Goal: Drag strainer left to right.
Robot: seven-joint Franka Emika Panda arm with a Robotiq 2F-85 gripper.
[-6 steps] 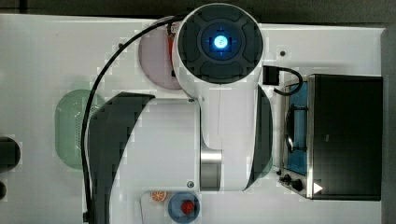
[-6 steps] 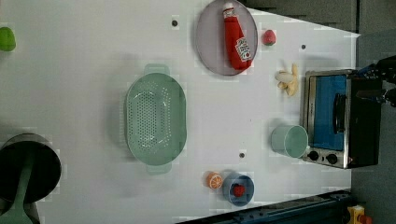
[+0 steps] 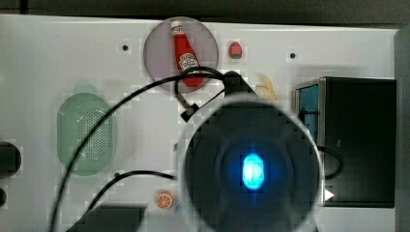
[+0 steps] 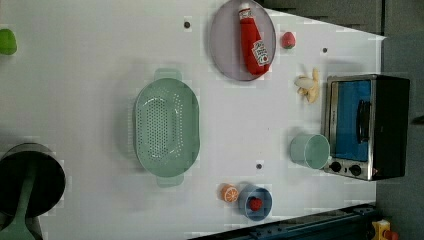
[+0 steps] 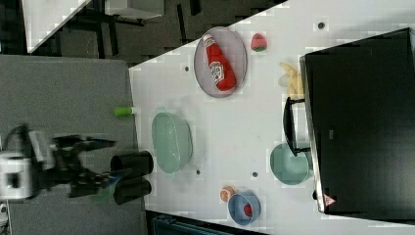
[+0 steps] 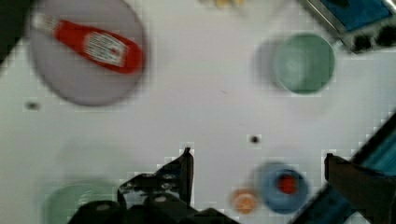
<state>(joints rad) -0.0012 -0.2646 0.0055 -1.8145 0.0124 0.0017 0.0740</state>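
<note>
The strainer is a pale mint-green oblong basket with a dotted bottom. It lies on the white table at the top view's left and shows in the right view. My gripper hangs high over the table, open, with nothing between its fingers. It is apart from the strainer, whose rim peeks out beside the gripper's body in the wrist view. In the right view the gripper shows off the table's edge. The arm's round head hides the table's middle in the top view.
A grey plate with a ketchup bottle, a strawberry and a banana lie towards the toaster oven. A green cup, a blue bowl and an orange slice are near it. A black pot stands beyond the strainer.
In the top view the arm's head has moved down and right and looms larger, uncovering the plate and ketchup. The strainer has not moved.
</note>
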